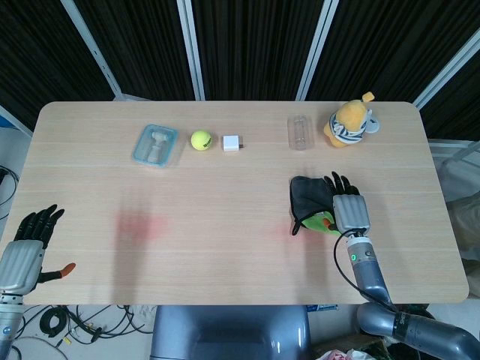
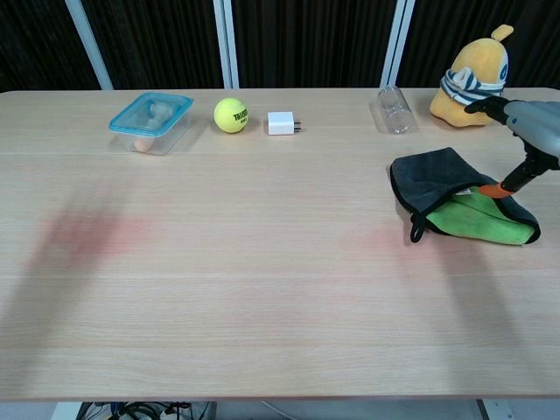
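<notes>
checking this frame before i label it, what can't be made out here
- Right hand: chest view cuts its rear off at the right edge; whether it holds the cloth is unclear in both views.
- Left hand: missing from chest view, cut by the left edge in head view.
- Lidded container: contents blurred by its clear walls.

left hand [image 1: 28, 244]: fingers spread, off table edge | right hand [image 1: 346, 204]: fingers extended, palm down
</notes>
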You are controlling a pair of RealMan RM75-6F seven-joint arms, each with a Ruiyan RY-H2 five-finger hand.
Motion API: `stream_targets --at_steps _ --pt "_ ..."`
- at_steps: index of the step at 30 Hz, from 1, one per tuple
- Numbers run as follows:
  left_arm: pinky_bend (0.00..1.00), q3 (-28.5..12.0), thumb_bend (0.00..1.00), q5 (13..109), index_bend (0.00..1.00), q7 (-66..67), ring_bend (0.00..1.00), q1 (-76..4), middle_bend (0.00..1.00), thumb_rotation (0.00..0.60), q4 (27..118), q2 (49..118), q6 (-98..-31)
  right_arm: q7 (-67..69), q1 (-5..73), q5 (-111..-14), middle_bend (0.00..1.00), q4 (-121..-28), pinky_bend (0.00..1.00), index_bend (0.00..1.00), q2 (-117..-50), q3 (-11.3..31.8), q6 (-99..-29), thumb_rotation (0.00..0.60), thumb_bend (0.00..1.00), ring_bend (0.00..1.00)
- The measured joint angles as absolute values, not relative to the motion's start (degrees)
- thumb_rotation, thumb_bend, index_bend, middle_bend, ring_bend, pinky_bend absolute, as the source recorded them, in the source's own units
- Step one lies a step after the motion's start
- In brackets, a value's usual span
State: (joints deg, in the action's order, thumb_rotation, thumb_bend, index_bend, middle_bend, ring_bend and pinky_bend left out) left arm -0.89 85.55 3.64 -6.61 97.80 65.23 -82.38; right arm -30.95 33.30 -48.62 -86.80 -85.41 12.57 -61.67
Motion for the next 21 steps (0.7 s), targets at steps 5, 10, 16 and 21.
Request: stream_targets --at_steps 5,10,16,21 --pt "0.0 -0.74 0.01 85.97 0.0 3.97 0.0 -6.72 0.0 0.6 97.66 65.29 -82.24 -30.63 30.17 -51.91 0.0 -94.3 0.18 0.0 -79.49 10.83 -66.12 0.6 0.12 0.0" --pt "0.0 -0.65 0.01 86.46 0.0 4.33 0.0 -6.57 0.0 0.6 97.31 65.35 -82.74 -27.06 24.98 -61.33 0.0 -99.67 0.16 0.0 -72.6 6.99 -71.74 0.6 0.1 0.0" --pt "0.0 -0.77 0.01 87.13 0.0 5.07 0.0 -6.34 0.0 0.6 96.52 65.53 -83.83 -19.18 15.75 -76.17 0.0 -101.22 0.16 0.0 -63.8 -0.02 -81.94 0.6 0.07 0.0" --pt "0.0 -1.0 0.01 86.86 0.0 6.01 0.0 -6.23 0.0 0.6 95.9 65.56 -84.05 -13.35 8.41 -84.32 0.0 -99.22 0.16 0.0 -60.58 -4.28 -91.09 0.6 0.05 0.0"
